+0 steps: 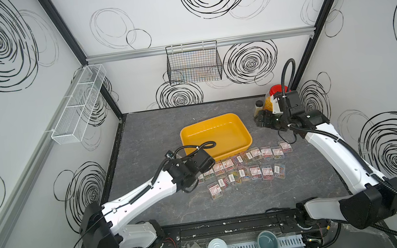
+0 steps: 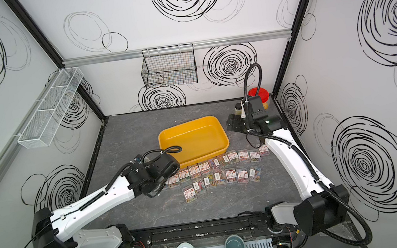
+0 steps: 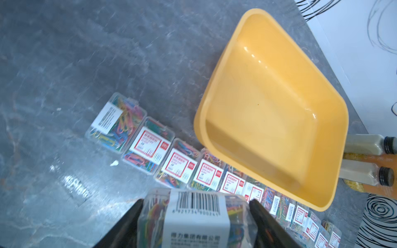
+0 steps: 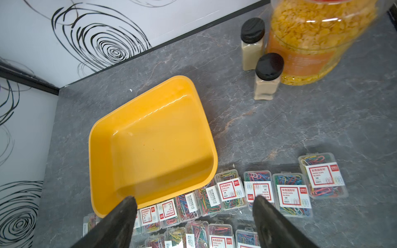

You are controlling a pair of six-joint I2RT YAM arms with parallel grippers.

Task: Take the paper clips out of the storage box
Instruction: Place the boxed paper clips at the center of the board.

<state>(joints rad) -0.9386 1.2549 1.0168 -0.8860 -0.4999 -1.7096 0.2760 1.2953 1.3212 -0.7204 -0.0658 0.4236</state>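
While the left gripper (image 3: 196,201) clamped one case (image 3: 193,221), the right gripper (image 4: 194,198) hung with jaws apart.
The other paper clips (image 1: 254,172) lay on the table (image 1: 147,136) (just beside the storage box (image 1: 208,126)); the right held nothing.

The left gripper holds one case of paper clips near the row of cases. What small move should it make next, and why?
Probably lower the held case onto the bare table beside the row of cases, then open the left gripper. The storage box looks empty, so this case seems to be the last one out.
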